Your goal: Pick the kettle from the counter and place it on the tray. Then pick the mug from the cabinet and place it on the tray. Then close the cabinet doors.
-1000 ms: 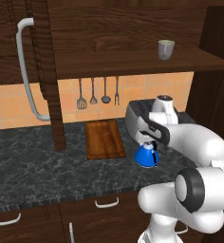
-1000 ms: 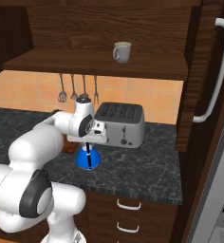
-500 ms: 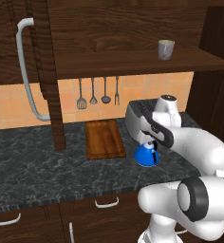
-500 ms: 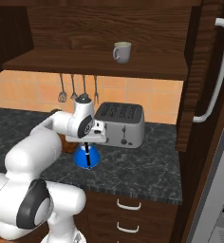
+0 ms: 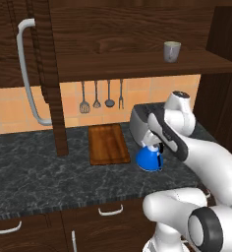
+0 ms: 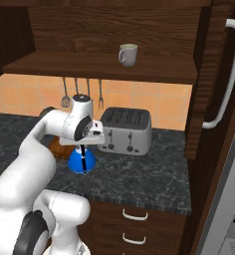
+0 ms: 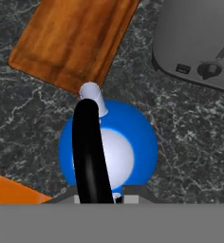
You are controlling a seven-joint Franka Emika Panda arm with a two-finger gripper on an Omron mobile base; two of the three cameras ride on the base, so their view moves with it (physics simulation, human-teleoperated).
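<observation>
Fingers of the white arm's two-finger gripper (image 7: 98,198) are clenched on the black arched handle of the small bright blue cone-shaped kettle (image 7: 133,137). It is held just above the dark marbled stone counter (image 5: 49,172), between the flat brown wooden tray (image 5: 108,143) and the silver toaster (image 6: 125,131). Above, the small grey-beige mug (image 6: 128,54) stands on the dark wood cabinet's shelf (image 6: 104,68).

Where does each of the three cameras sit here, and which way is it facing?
Left base view: behind the arm's left, facing the counter, tray and kettle; arm rises lower right.
Right base view: behind its right, facing the toaster and mug; arm lower left.
Hand view: on the hand, looking straight down onto the kettle's handle.
Shared: kettle, tray, toaster and counter appear in all three; the mug in both base views.
</observation>
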